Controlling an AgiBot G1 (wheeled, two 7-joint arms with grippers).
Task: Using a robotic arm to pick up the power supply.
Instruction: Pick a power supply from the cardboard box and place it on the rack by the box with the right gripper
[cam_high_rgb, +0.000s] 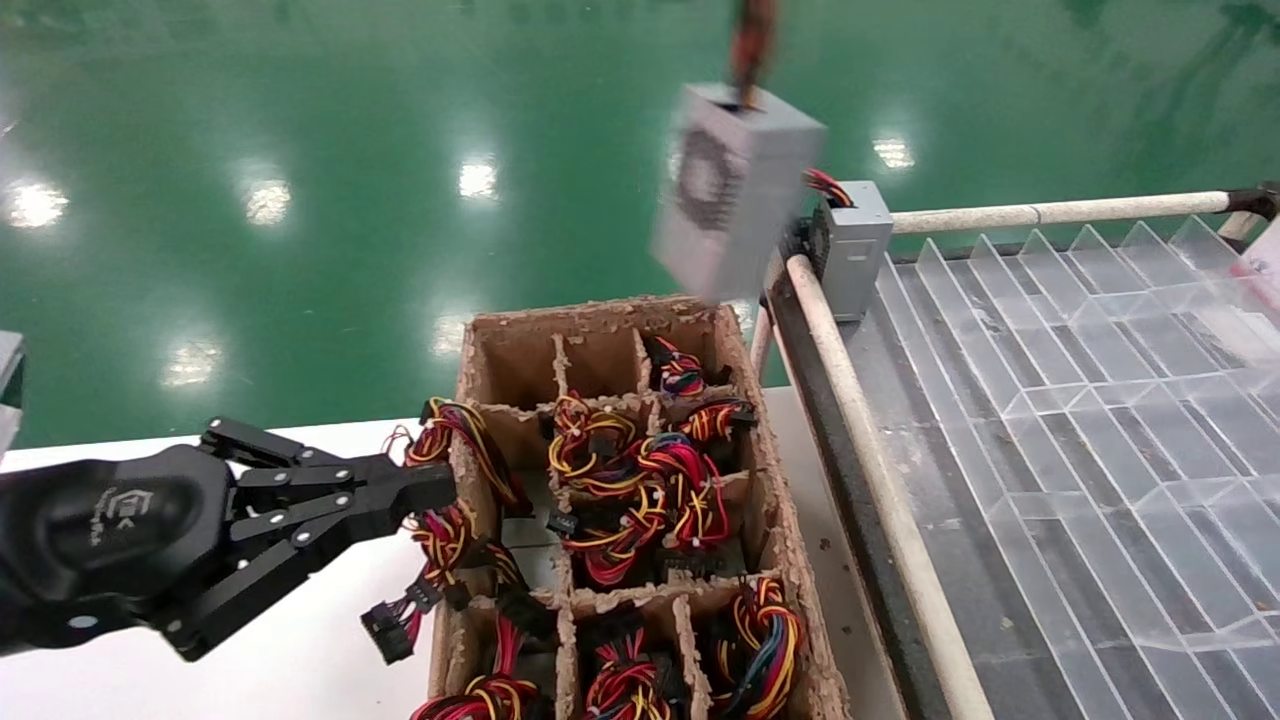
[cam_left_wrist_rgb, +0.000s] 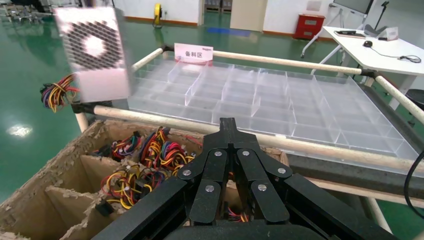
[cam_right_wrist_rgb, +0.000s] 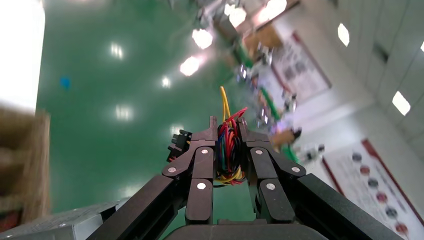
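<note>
My right gripper (cam_right_wrist_rgb: 228, 131) pinched only the red-yellow wire bundle (cam_right_wrist_rgb: 229, 145), so the grey perforated metal power supply (cam_high_rgb: 733, 190) dangled high beyond the brown pulp-cardboard divider crate (cam_high_rgb: 768, 470); I judged the wires could slip. My left gripper (cam_high_rgb: 425, 492), closed and empty, idled near-left. A white sign's (cam_left_wrist_rgb: 193, 53) characters read 备料区.

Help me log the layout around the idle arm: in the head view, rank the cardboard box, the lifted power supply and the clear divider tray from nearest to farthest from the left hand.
1. Cardboard box: right beside the left hand, fingertips at its near wall.
2. Lifted power supply: hanging above the box's far end.
3. Clear divider tray: off to the right, beyond the box.
</note>
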